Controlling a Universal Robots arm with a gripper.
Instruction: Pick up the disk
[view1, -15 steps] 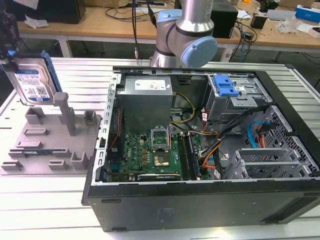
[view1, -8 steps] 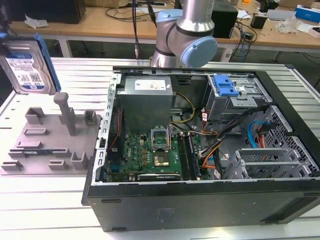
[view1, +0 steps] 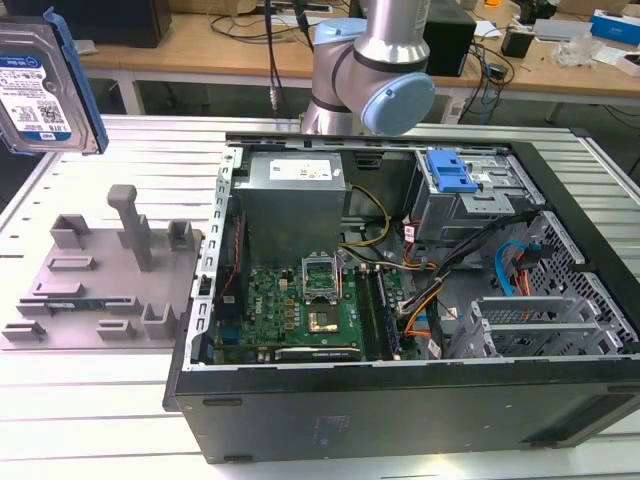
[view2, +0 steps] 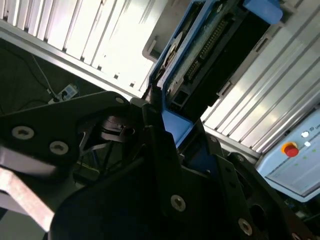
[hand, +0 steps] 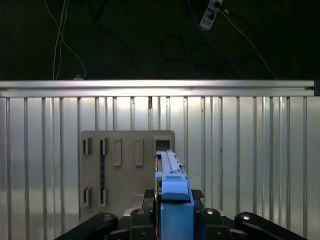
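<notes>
end effector (view2: 167, 132) is clamping the disk (view2: 210, 45) by its blue end, gripping edge-on to keep it upright | disk is hanging high over the holder tray (view1: 100, 290), clear of the surface (view1: 90, 410) | computer case (view1: 400, 300) is lying open nearby

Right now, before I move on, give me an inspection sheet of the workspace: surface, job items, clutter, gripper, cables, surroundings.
Surface: slatted metal table, bare in front.
Job's things: disk held in the air at the exterior view's upper left, label facing the camera, above the grey holder tray; blue rail seen edge-on in the first wrist view.
Clutter: open computer case with a blue bracket inside.
Grippers: gripper, jaws shut on the disk's blue rail.
Cables: orange and blue leads inside the case; a power strip on the floor.
Surroundings: workbench behind with loose items; control box with red button.
</notes>
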